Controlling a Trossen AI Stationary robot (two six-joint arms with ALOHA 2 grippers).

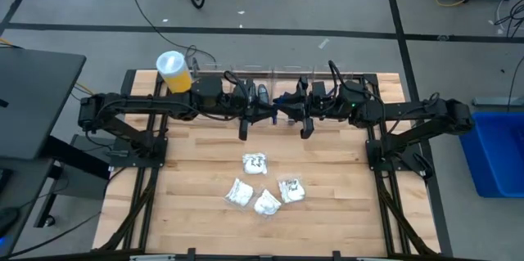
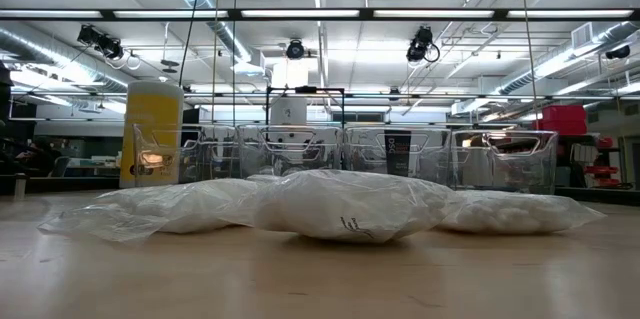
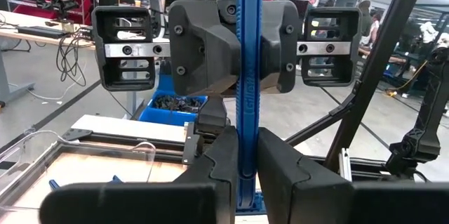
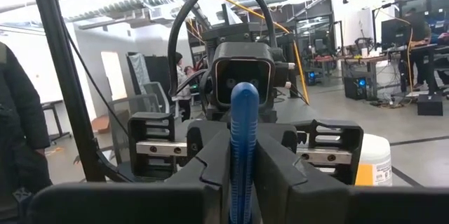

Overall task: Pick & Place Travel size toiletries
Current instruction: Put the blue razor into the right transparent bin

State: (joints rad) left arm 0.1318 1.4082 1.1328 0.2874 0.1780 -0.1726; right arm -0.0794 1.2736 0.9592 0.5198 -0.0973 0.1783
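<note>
High view: we are holding both hands together above the desk's [image 1: 205, 236] far edge, the left hand [image 1: 260, 105] and right hand [image 1: 288, 107] meeting over the clear bins [image 1: 278, 73], white packets [image 1: 264, 186] lying nearer.

Left wrist view: we are clamping the blue razor [image 3: 248, 112].

Right wrist view: we are pinching its other end; release one side only once the other is gripping firmly.

Razor [image 3: 249, 76] lower end hidden between gripper fingers [image 3: 224, 161]; packets' [image 1: 260, 186] contents too small to tell
</note>
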